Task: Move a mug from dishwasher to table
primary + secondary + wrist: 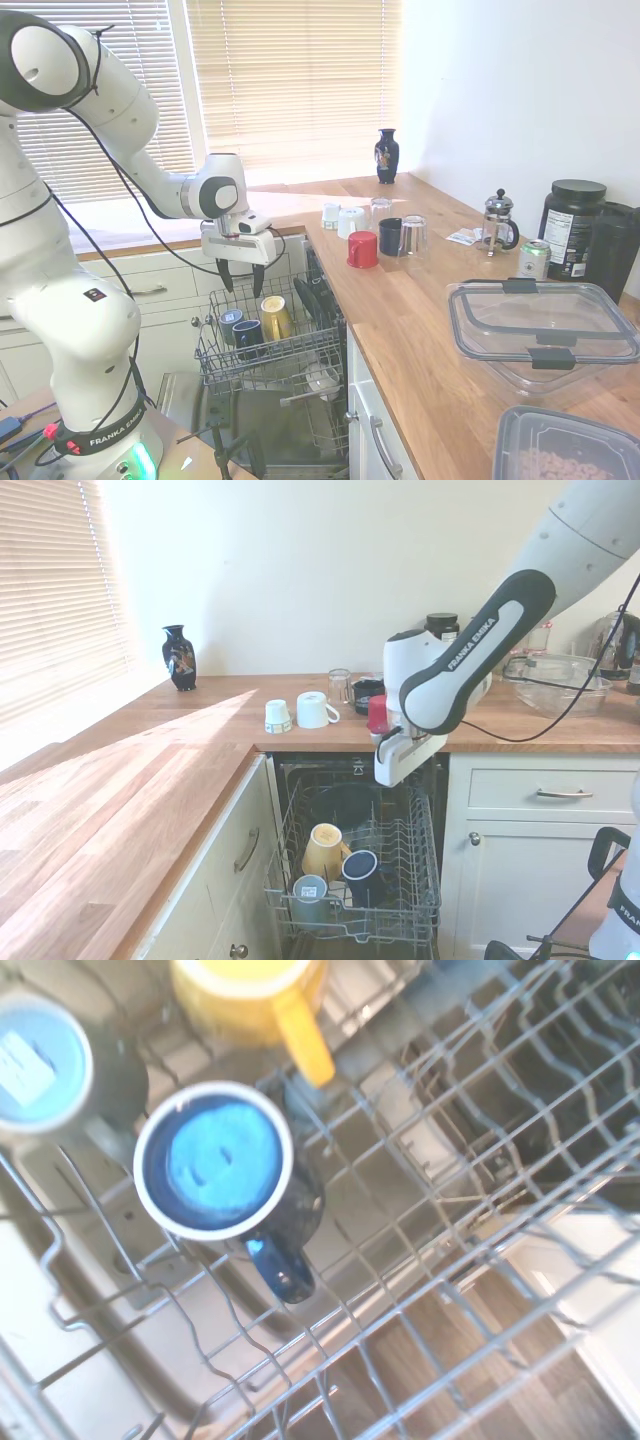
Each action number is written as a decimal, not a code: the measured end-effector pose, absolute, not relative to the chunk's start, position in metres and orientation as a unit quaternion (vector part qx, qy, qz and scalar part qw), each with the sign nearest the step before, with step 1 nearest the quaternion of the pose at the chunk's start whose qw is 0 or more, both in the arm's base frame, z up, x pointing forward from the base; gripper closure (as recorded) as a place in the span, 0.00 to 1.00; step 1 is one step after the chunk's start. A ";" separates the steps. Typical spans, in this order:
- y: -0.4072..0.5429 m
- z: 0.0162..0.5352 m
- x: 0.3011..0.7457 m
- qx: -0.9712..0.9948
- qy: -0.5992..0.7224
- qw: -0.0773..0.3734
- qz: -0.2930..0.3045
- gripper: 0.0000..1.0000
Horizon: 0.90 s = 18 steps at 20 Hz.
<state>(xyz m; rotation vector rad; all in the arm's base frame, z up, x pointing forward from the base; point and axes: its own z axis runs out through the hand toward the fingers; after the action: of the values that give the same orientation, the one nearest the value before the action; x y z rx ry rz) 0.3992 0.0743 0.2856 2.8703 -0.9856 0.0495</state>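
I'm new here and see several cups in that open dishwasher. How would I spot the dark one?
Look in the wire rack of the dishwasher below the wooden counter. Three cups stand together there. The dark mug is the navy, nearly black one in the middle, between a golden-yellow mug and a paler grey-blue mug.

Dark navy mug (225, 1175) shows a glossy blue base and a pale rim. At its twelve o'clock in the wrist view, a golden-yellow mug (262, 1000); at ten o'clock, a paler grey-blue mug (45, 1065). Grey wire rack (262, 352). Light-brown wooden table (420, 320), red cup (362, 249), dark blue vase (387, 155).
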 end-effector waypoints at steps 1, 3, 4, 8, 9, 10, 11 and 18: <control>0.081 0.275 0.399 0.946 -0.317 0.065 0.014 0.00; 0.095 0.255 0.400 0.949 -0.301 0.087 0.010 0.00; 0.102 0.247 0.401 0.951 -0.293 0.097 0.008 0.00; 0.131 0.225 0.411 0.956 -0.263 0.131 -0.005 0.00; 0.136 0.223 0.413 0.957 -0.257 0.136 -0.010 0.00; 0.140 0.220 0.416 0.957 -0.253 0.141 -0.014 0.00; 0.143 0.218 0.418 0.957 -0.249 0.145 -0.017 0.00; 0.147 0.190 0.423 0.964 -0.230 0.134 -0.023 0.00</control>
<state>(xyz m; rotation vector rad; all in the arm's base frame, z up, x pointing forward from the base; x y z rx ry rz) 0.4225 0.1473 0.1895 2.7925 -0.6677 -0.0654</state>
